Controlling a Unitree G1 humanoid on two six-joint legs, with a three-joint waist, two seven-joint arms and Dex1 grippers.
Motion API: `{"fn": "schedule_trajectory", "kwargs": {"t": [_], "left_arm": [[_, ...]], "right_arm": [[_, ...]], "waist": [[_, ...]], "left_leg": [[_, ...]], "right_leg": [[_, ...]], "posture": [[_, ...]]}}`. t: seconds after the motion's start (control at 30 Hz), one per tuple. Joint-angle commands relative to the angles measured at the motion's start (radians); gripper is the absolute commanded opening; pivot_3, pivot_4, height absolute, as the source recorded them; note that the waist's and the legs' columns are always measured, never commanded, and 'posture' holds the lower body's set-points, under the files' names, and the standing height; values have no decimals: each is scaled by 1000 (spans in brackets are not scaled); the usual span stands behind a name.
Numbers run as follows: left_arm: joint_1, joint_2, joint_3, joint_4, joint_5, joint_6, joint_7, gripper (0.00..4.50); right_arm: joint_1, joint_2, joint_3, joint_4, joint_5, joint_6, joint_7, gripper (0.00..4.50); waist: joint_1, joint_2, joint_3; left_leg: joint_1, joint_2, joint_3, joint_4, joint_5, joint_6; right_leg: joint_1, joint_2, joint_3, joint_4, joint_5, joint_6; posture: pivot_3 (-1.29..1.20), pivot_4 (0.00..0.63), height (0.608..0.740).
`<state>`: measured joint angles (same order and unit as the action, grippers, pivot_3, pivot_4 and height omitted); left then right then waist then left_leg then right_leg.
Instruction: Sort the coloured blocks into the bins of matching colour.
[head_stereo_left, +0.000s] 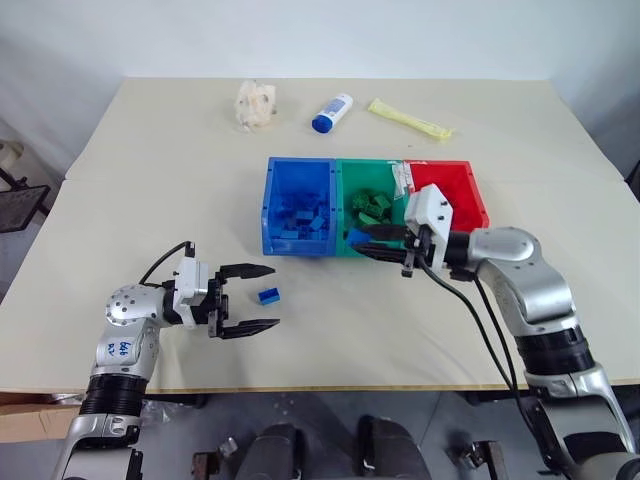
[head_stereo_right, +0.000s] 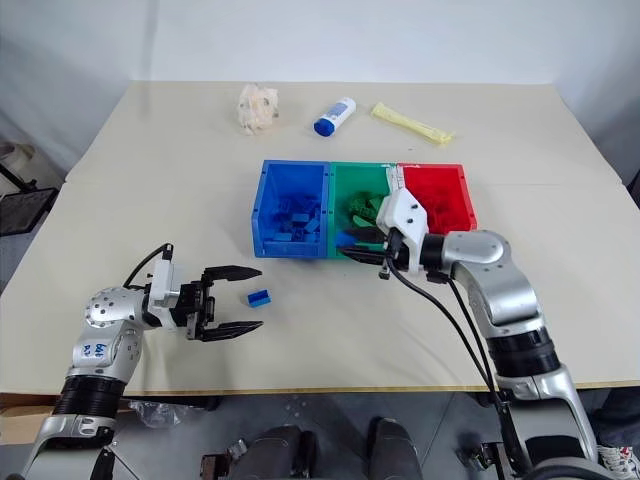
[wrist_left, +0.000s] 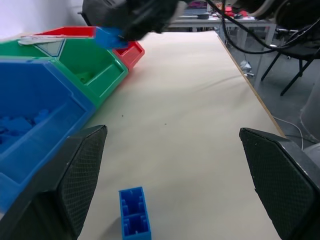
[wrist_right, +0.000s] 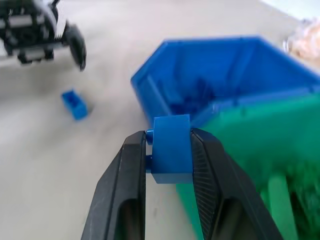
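Blue block (wrist_right: 171, 149) pinched tight in right hand (head_stereo_left: 372, 241), raised over the green bin's (head_stereo_left: 349, 190) front wall, beside the blue bin (head_stereo_left: 272, 205). Left hand (head_stereo_left: 257, 298) spread wide, empty, second blue block (head_stereo_left: 268, 295) lying between its fingers a short way in front of the blue bin.

Silver-grey metal arms w/ black joint bands, black cables looped along both, white housings behind left gripper (head_stereo_left: 262, 298) & right gripper (head_stereo_left: 362, 242), black two-finger claws, mesh-textured pads (wrist_left: 82, 172), blue scribbles on left arm.
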<state>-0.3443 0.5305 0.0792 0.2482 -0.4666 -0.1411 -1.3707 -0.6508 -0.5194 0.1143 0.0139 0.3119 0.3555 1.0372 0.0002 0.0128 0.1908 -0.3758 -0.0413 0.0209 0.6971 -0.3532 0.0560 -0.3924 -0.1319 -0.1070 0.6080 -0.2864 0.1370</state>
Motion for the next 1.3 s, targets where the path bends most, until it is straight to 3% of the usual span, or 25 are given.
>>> {"fn": "schedule_trajectory", "kwargs": {"t": [0.03,0.17,0.3,0.53,0.87,1.03,1.3], "left_arm": [[14,4,19,-34,-12,-12,13,4500],[39,10,28,-57,-14,-10,33,4500],[76,16,40,-96,-8,1,71,4500],[128,36,46,-161,-1,34,142,4500],[140,79,36,-186,45,141,252,4500],[147,98,59,-214,92,195,371,4500],[301,142,145,-407,85,365,530,4500]], "right_arm": [[-92,45,12,99,-24,-60,-2,844],[-216,129,24,273,-65,-147,-25,844],[-320,223,17,449,-88,-246,-44,2208],[-341,244,4,502,-79,-310,-10,4486],[-218,117,-6,337,-13,-246,157,4486],[-50,-40,-55,224,69,-226,326,4486],[93,-201,-133,201,128,-206,426,4486]], "waist": [[-4,0,0],[-11,0,0],[-28,0,0],[-31,1,0],[-28,1,0],[-20,1,0],[-29,1,0]], "left_leg": [[0,0,0,0,0,0],[0,0,0,0,0,0],[0,0,-1,-1,0,0],[0,-3,-8,-2,0,0],[0,-3,-10,-2,0,0],[0,-3,-11,-2,0,0],[0,1,-7,-2,-1,-2]], "right_leg": [[0,0,0,0,0,0],[-1,0,0,1,0,0],[-2,0,0,3,0,0],[-1,0,0,6,0,0],[0,0,1,5,0,0],[1,0,1,4,0,0],[2,-3,4,-1,0,0]], "posture": [[0,150,740],[0,150,740],[0,150,740],[0,150,740],[0,150,740],[0,150,740],[0,150,740]]}}
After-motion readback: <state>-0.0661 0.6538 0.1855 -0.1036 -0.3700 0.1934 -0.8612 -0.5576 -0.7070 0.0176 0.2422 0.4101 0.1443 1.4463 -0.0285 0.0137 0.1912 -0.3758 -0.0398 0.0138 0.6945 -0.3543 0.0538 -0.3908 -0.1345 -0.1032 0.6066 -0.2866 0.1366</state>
